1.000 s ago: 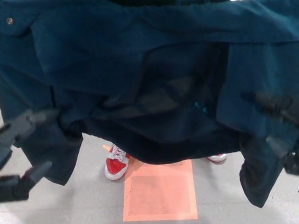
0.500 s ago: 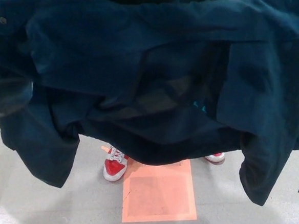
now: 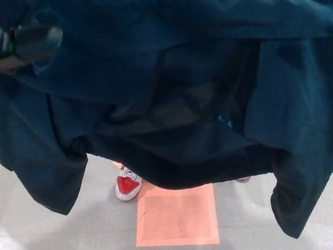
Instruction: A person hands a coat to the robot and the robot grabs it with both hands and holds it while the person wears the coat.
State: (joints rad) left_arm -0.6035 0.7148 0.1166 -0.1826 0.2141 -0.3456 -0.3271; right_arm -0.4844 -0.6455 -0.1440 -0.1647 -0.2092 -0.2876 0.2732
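The coat (image 3: 169, 85) hangs spread crosswise over the floor (image 3: 66, 241), filling the upper frame, hem downward. The left hand (image 3: 21, 43), blurred at top left, lies against it; its grasp cannot be judged. The right hand is hidden. A shoe (image 3: 126, 185) peeks below the hem, beside an orange square (image 3: 176, 216).

Grey floor (image 3: 60, 247) – an orange square (image 3: 177, 214) marked on it, a red shoe (image 3: 126, 185) just beside

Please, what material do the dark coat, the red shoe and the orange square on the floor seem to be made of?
The coat looks like matte woven cloth, perhaps cotton: soft folds, no shine. The red shoe seems glossy leather or synthetic with white fabric laces; its toe reflects light. The orange square appears to be flat tape or paint on the smooth grey floor; which one is unclear.
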